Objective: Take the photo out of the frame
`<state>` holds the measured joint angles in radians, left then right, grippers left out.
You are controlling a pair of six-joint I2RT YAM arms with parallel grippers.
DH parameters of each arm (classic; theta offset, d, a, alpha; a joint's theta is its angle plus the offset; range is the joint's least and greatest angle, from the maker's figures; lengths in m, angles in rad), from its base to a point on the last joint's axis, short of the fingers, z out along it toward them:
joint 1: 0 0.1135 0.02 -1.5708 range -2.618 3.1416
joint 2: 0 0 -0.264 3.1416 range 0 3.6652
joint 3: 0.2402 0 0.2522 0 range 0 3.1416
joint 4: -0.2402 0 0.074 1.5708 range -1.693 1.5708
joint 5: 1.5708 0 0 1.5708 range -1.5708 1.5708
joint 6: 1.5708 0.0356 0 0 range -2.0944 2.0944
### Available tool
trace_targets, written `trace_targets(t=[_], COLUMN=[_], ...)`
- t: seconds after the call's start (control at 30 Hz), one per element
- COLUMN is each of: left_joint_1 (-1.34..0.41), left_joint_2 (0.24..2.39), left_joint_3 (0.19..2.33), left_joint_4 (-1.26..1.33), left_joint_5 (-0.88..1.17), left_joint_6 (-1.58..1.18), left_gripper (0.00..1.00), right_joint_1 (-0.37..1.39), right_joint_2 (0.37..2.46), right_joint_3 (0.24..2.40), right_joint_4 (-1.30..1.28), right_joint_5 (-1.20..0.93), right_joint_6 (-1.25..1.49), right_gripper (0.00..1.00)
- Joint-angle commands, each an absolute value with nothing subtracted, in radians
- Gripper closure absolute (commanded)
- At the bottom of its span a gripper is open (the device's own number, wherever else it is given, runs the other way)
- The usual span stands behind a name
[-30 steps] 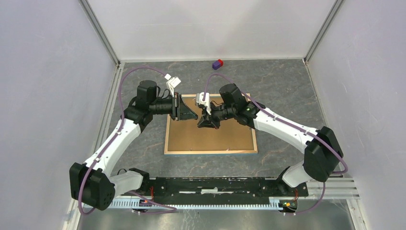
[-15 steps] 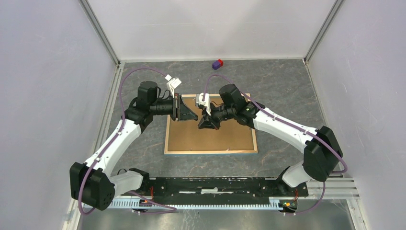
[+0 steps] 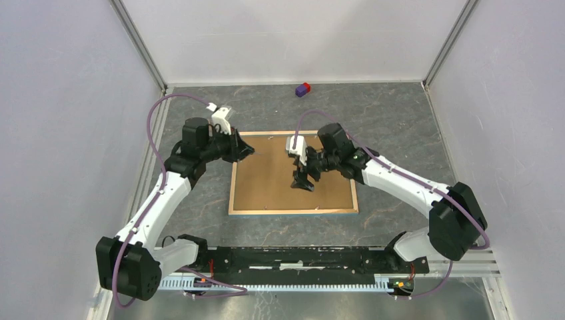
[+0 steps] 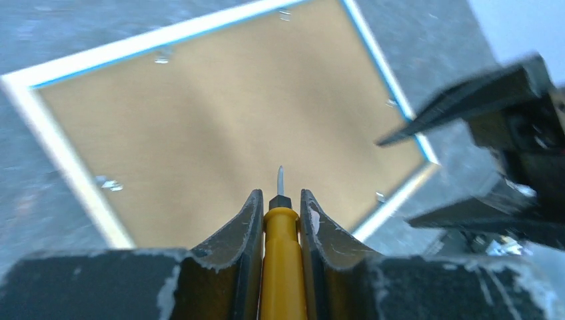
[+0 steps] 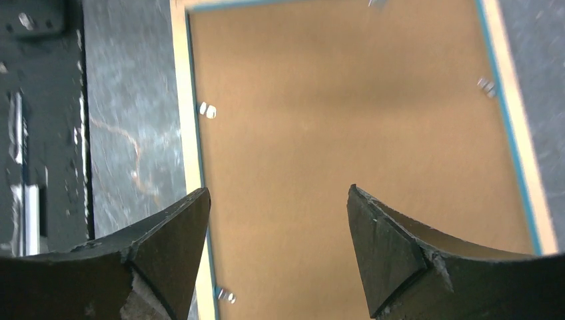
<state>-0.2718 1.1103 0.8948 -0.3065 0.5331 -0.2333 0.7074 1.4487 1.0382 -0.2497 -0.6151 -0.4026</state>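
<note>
The frame (image 3: 273, 193) lies face down on the table, its brown back up, with a light wood rim and a thin blue edge. Small metal tabs (image 5: 207, 110) sit along its sides. The photo is hidden under the backing. My left gripper (image 3: 245, 152) hovers at the frame's far left corner, shut on a yellow screwdriver (image 4: 282, 253) whose metal tip points out over the backing (image 4: 200, 100). My right gripper (image 3: 303, 181) hangs over the middle of the back, open and holding nothing (image 5: 277, 190). It also shows at the right of the left wrist view (image 4: 493, 167).
A small purple and red block (image 3: 303, 89) lies by the far wall. White walls close in the table on three sides. The arms' black base rail (image 3: 300, 257) runs along the near edge.
The two grippers were close together over the frame's middle. The right one has opened and drawn back to the right. The left one has pulled back left.
</note>
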Motion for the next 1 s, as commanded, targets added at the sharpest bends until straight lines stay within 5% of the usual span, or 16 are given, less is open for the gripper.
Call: trace_targets(t=[0.0,0.97], left_joint_1=[-0.188,-0.149], left_joint_2=[1.122,1.319], left_joint_3=[0.817,0.719], left_joint_4=[-0.145,0.005], left_joint_5=[0.331,0.203], left_joint_6=[-0.103,0.084], left_gripper=[0.98,0.98], right_joint_1=[0.720,1.021], right_joint_2=[1.401,1.679], right_joint_3=[0.929,1.029], right_joint_4=[-0.271,-0.323], right_joint_5=[-0.541,-0.387], right_joint_6=[-0.509,-0.564], right_gripper=[0.19,0.29])
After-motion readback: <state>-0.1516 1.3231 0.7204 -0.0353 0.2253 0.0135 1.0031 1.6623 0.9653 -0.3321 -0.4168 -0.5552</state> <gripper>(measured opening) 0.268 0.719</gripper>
